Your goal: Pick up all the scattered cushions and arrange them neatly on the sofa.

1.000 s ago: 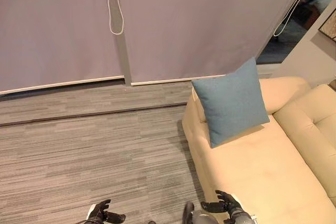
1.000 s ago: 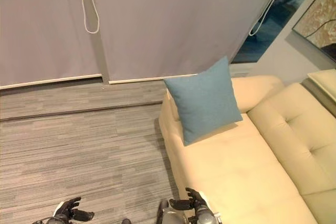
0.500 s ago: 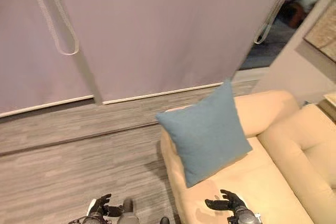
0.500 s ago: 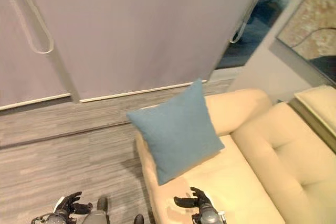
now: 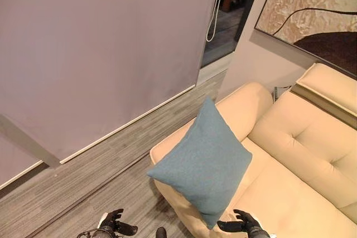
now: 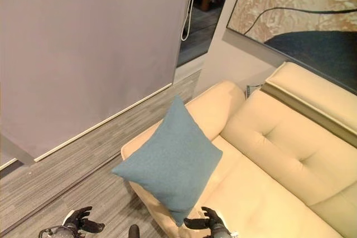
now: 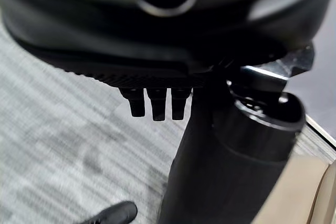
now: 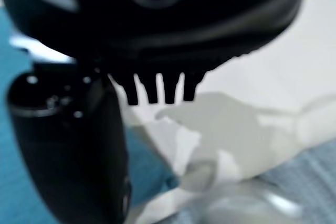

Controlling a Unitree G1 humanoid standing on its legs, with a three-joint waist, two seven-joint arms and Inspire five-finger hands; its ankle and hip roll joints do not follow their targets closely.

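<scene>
Where the cream upholstered sofa (image 5: 290, 193) ends at its rounded armrest, one square blue fabric cushion (image 5: 202, 163) stands on a corner, tilted, leaning against that armrest with its lower point on the seat edge. No second cushion can be made out on the sofa or beside it.

Right hand (image 5: 241, 226): just beside the cushion's lower corner, over the sofa seat, fingers spread and relaxed, thumb apart, holding nothing. Its wrist view shows straight fingers (image 8: 157, 88) above the pale seat with blue fabric close by the thumb; contact with the cushion cannot be confirmed.

Left hand (image 5: 114, 225): well clear of the sofa, over the grey striped floor (image 5: 95, 176), fingers loosely spread, empty. Its wrist view shows short straight fingertips (image 7: 153, 106) above the floor.

Beyond the sofa's armrest stands a plain grey roller blind (image 5: 100, 48); a framed abstract picture (image 5: 312, 15) hangs on the wall above the sofa back, cut off by the frame edge.
</scene>
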